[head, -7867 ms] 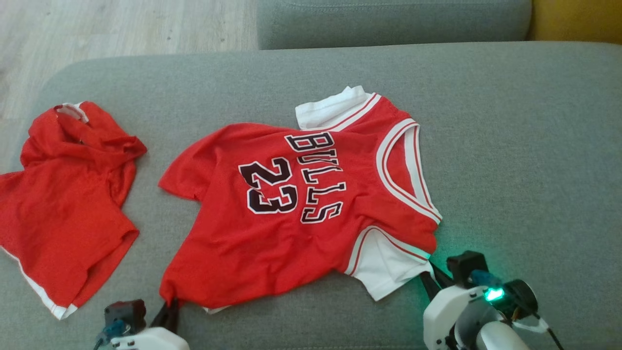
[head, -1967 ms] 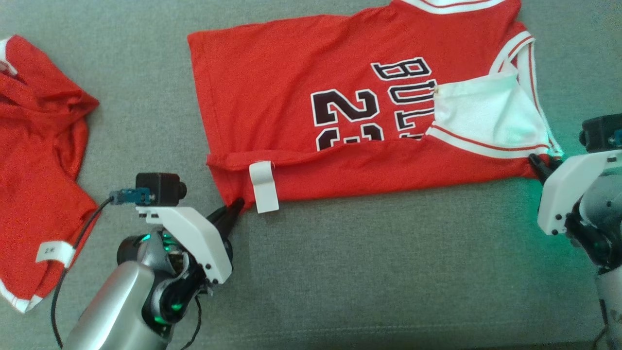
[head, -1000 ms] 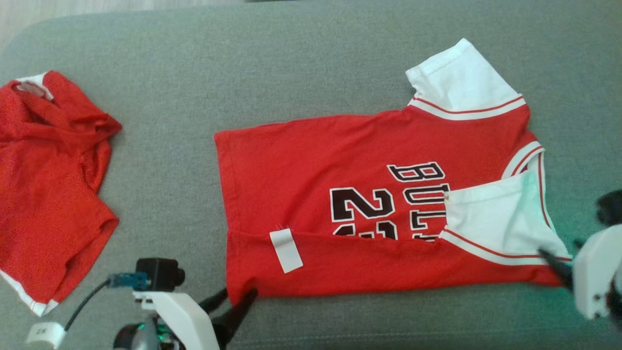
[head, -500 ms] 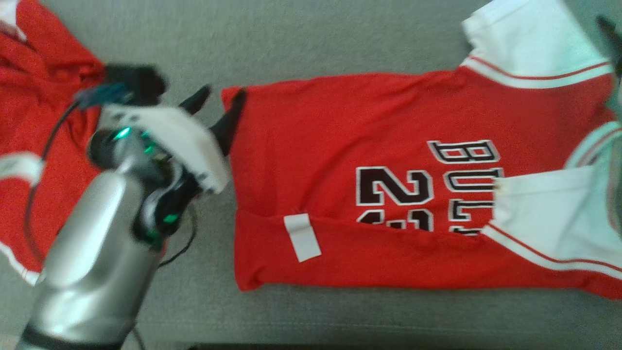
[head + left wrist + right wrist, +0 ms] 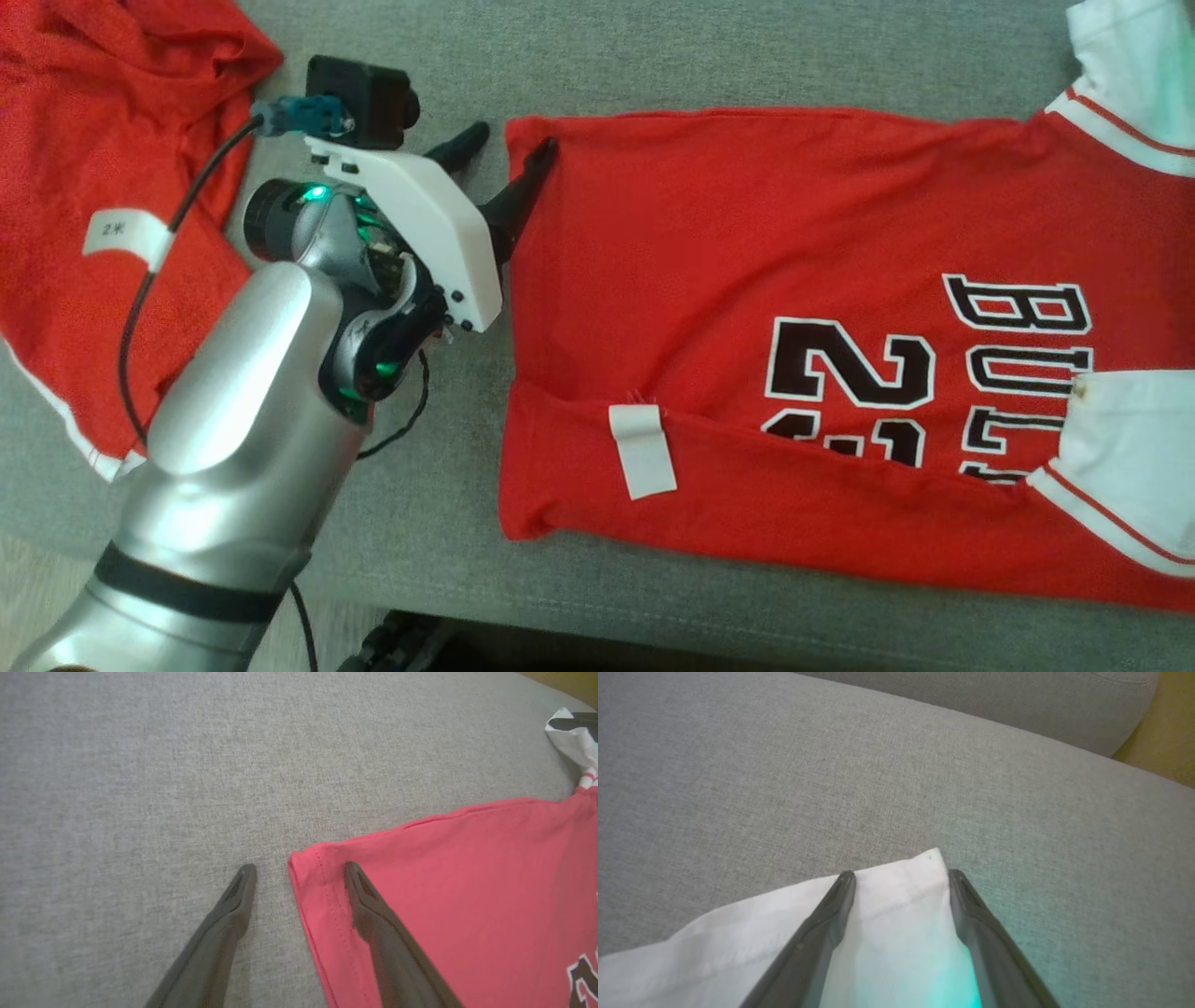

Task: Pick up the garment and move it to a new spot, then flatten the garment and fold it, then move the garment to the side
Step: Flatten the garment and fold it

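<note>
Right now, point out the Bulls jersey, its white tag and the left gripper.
Bulls jersey (image 5: 709,243): head view, plain red cloth above the number.
white tag (image 5: 642,450): head view, middle of the tag.
left gripper (image 5: 515,137): head view, midway between its open fingers' tips.

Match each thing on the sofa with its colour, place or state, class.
Things:
1. jersey
2. plain white tag
3. second red garment
4. sofa cushion

Descriptions:
A. grey
B. crumpled, at the left
C. on the jersey's folded-up near strip
D. spread out, black lettering showing

Pairs: 1-D, 2-C, 3-B, 4-A
</note>
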Available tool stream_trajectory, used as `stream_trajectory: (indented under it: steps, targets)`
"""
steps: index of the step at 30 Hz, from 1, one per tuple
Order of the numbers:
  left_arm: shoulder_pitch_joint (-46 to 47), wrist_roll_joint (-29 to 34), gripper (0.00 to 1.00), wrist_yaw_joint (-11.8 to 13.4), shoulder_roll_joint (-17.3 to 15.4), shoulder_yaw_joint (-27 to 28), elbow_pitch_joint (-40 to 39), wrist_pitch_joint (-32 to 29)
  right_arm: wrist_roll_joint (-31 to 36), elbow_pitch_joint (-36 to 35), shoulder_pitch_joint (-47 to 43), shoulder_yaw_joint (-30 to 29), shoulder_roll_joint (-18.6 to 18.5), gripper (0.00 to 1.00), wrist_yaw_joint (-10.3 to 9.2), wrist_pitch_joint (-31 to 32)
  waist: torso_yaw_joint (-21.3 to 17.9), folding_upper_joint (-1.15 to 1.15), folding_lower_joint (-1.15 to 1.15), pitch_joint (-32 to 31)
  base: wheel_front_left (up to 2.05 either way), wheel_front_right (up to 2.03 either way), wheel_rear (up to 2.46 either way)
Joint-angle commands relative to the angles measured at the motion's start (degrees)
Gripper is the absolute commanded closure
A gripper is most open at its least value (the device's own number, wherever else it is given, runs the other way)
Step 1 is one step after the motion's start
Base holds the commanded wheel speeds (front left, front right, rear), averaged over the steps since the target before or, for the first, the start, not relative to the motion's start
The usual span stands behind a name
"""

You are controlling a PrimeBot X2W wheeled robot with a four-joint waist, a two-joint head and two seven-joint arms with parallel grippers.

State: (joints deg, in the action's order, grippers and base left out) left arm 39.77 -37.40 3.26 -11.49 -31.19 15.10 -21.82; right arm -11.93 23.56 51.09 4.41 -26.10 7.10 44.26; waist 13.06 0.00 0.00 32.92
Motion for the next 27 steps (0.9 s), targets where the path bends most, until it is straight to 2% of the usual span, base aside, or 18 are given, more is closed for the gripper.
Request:
stream_trajectory:
  steps: [1,10,20,21,22,23,24,25,27]
  targets:
    - [0.4,-0.2,0.0,-0.1,-1.7,1.1,0.3,-0.5,0.1,-0.5,-0.1,1.1,-0.2,0.0,0.39,-0.4,-0.3,0.0,0.0,-0.2,0.0,0.0,0.0]
    - [0.1,-1.5,0.0,-1.0,-2.9,1.3,0.6,-1.8,-0.5,2.8,1.7,2.3,-0.7,0.0,0.39,-0.9,-1.4,0.0,0.0,-0.5,0.0,0.0,0.0]
    - [-0.3,-2.9,0.0,-1.4,-3.2,0.9,0.2,-3.5,-1.6,4.3,1.7,3.0,0.3,0.0,0.39,-0.9,-1.7,0.0,0.0,-0.8,0.0,0.0,0.0]
    - [-0.2,-2.8,0.0,-1.5,-3.3,0.8,0.1,-3.5,-1.8,4.3,1.7,2.5,0.5,0.07,0.39,-1.0,-1.8,0.0,0.0,-0.7,0.0,0.0,0.0]
    - [-0.1,-2.8,0.0,-1.5,-3.3,0.7,0.1,-3.6,-1.8,4.4,1.7,2.0,0.8,0.22,0.39,-1.0,-1.9,0.0,0.0,-0.5,0.0,0.0,0.0]
    - [0.1,-2.9,0.43,-1.8,-3.2,0.3,0.1,-3.9,-1.9,4.5,1.7,1.6,1.0,0.7,0.39,-0.9,-1.9,0.0,0.0,-0.3,0.0,0.0,0.0]
    - [0.1,-2.9,0.43,-1.8,-3.2,0.3,0.1,-3.9,-1.9,4.5,1.7,1.6,1.0,0.7,0.39,-0.9,-1.9,0.0,0.0,-0.3,0.0,0.0,0.0]
    - [0.2,-3.2,1.0,-2.2,-3.1,0.2,0.0,-4.3,-2.0,4.5,1.7,1.4,1.2,1.0,0.39,-0.7,-2.0,0.0,0.0,-0.1,0.0,0.0,0.0]
    - [0.5,-3.5,1.0,-2.8,-3.2,-0.2,-0.1,-4.9,-2.4,3.7,1.7,2.3,1.2,1.0,0.39,-0.7,-2.2,0.0,0.0,0.3,0.0,0.0,0.0]
